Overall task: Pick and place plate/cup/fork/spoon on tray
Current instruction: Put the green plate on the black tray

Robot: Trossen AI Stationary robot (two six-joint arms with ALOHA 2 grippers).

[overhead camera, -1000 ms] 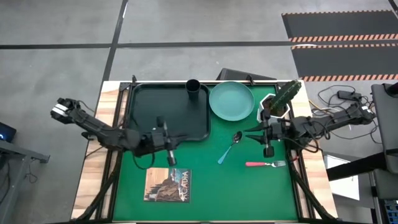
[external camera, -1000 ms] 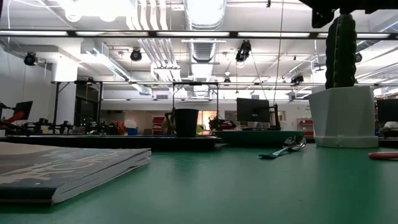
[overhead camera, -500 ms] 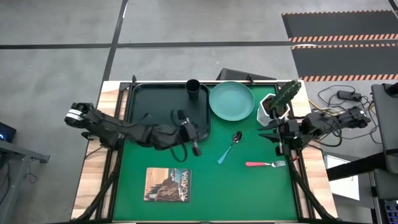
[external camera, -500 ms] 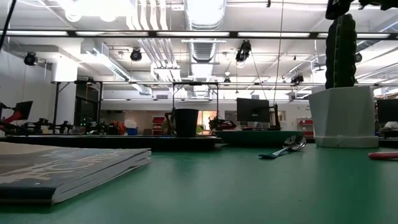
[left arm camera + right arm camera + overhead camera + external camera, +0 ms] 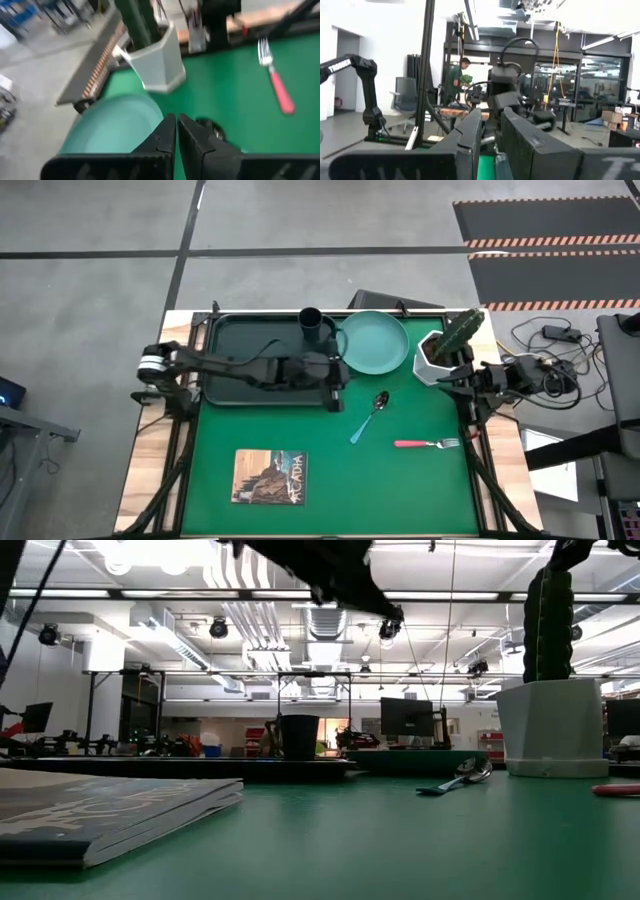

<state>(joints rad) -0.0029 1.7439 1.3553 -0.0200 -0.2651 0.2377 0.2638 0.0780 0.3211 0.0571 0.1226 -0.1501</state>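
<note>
Plate [image 5: 373, 342] beside tray [image 5: 230, 350], left gripper [image 5: 334, 392] near

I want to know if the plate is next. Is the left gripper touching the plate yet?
Cannot tell. In the high view the left gripper sits right at the teal plate's edge, and its wrist view shows no plain gap or contact.

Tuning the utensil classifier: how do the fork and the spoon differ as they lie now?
Handle: the fork has a red one, the spoon a light blue one.
Pose: the fork lies nearly parallel to the mat's near edge, tines toward the right arm's side; the spoon lies diagonally, bowl pointing toward the plate.
Place: the spoon is nearer the tray than the fork.
Both lie flat on the green mat, off the tray.
</note>
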